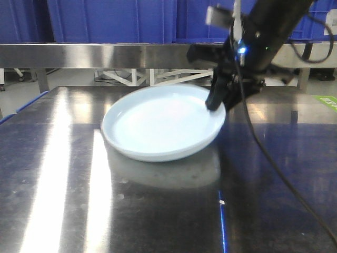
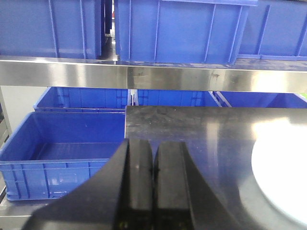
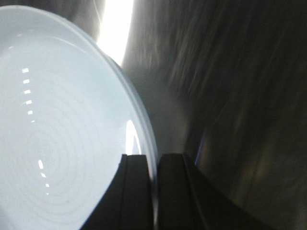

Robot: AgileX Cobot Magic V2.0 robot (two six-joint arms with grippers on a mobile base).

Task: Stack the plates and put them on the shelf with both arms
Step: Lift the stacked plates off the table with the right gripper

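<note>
The pale blue-white plates (image 1: 158, 126) lie in the middle of the dark steel tabletop (image 1: 158, 211); a double rim at the near edge suggests one lies on the other. My right gripper (image 1: 215, 105) reaches down at their right edge. In the right wrist view it (image 3: 154, 160) is shut on the top plate's rim (image 3: 144, 124), one finger inside the dish and one outside. My left gripper (image 2: 153, 153) is shut with nothing in it, near the table's left end, with a plate edge (image 2: 283, 177) to its right. The shelf rail (image 1: 105, 55) runs behind the table.
Deep blue crates (image 1: 105, 21) stand on the shelf above the rail (image 2: 144, 76), and others (image 2: 62, 148) sit lower, left of the table. A black cable (image 1: 274, 168) hangs from the right arm across the table's right side.
</note>
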